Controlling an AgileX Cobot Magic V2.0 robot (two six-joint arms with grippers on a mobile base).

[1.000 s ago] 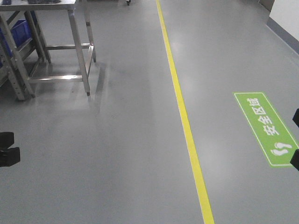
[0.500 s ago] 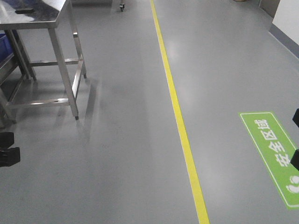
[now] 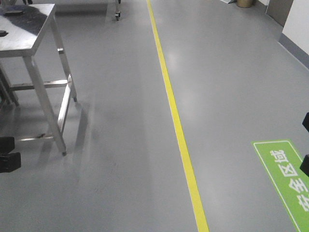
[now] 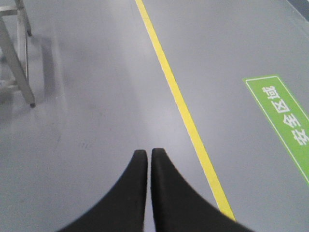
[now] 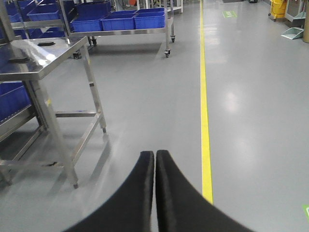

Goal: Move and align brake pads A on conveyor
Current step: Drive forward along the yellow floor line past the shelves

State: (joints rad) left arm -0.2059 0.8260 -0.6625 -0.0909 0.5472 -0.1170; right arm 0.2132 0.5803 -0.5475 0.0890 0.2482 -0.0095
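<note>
The brake pads A and the conveyor are out of view in every frame; I see only workshop floor. My left gripper (image 4: 148,152) hangs over bare grey floor, its black fingers pressed together with nothing between them. My right gripper (image 5: 155,153) is likewise shut and empty, pointing down the aisle. Black parts of my arms show at the left edge (image 3: 8,154) and the right edge (image 3: 305,145) of the front view.
A stainless steel table (image 3: 29,34) stands at the left with small dark flat items (image 5: 48,43) on top, too small to identify. A yellow floor line (image 3: 169,96) runs down the aisle beside a green floor sign (image 3: 285,179). Racks with blue bins (image 5: 120,21) stand further back.
The whole view has slid forward: the steel table has come nearer at the left and the green sign has dropped toward the bottom right. Both grippers hold the same pose.
</note>
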